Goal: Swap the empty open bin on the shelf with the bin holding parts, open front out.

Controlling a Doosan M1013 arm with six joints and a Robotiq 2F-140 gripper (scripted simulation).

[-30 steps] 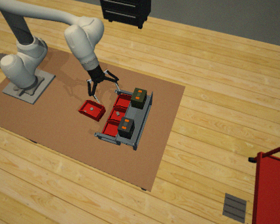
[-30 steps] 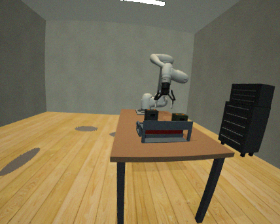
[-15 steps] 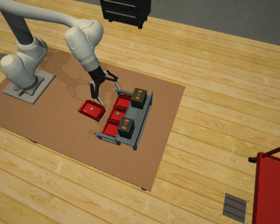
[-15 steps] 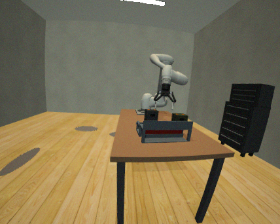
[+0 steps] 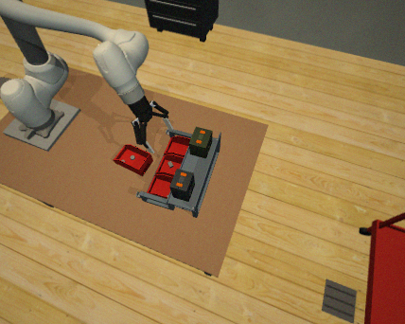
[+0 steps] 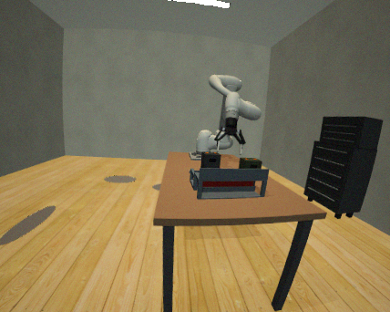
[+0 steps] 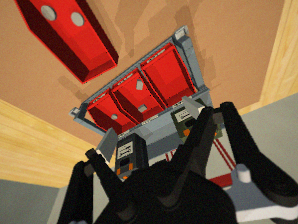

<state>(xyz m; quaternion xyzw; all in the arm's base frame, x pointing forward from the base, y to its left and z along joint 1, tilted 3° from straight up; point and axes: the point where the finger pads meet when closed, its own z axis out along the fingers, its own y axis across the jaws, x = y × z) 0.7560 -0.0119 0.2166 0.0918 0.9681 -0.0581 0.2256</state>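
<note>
A red open bin with two grey parts (image 5: 133, 159) lies on the brown table in front of the grey shelf (image 5: 183, 171); it also shows in the wrist view (image 7: 65, 37). The shelf holds three red bins side by side. The end one by the olive box is empty (image 5: 178, 145) (image 7: 167, 72). The middle bin (image 7: 134, 94) and the other end bin (image 7: 106, 111) hold grey parts. My gripper (image 5: 157, 134) (image 7: 148, 118) is open and empty. It hangs above the table between the loose bin and the shelf's front, touching nothing. In the exterior view the gripper (image 6: 229, 139) hovers behind the shelf (image 6: 229, 182).
An olive box (image 5: 201, 141) and a dark box (image 5: 182, 185) stand on the shelf's top board. The robot base (image 5: 31, 106) is at the table's left. A black tool cabinet (image 6: 344, 164) and a red cart (image 5: 396, 270) stand on the floor, away from the table.
</note>
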